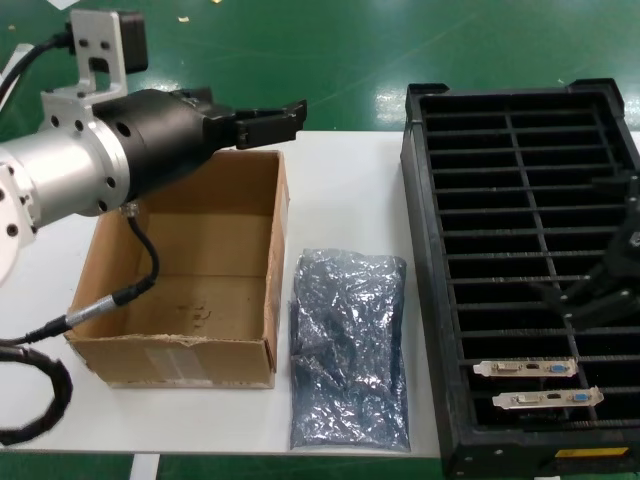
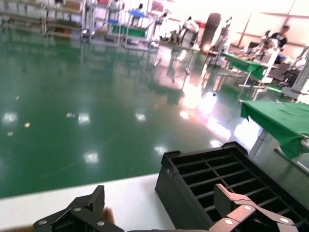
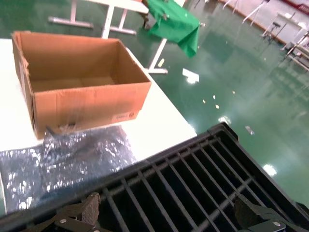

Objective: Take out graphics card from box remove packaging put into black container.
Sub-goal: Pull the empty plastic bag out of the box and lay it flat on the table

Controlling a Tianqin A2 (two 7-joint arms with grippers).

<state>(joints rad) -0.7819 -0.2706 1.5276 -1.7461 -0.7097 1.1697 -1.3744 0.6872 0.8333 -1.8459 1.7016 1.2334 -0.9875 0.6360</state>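
Graphics card, thin with a silver bracket and blue port, stands slotted in the black container beside a second card. Right gripper hovers above, fingers apart; left gripper gapes over the box.

A glossy green floor fills the room, mirroring bright overhead light in white patches. In the left wrist view, metal racks stand at about 11 o'clock and a green-draped table sits at 3 o'clock. Farther back, around 1 o'clock, more green-topped benches stand among blurred figures. In the right wrist view, a white-legged table with a hanging green cloth stands at 12 o'clock. The white tabletop is plain.
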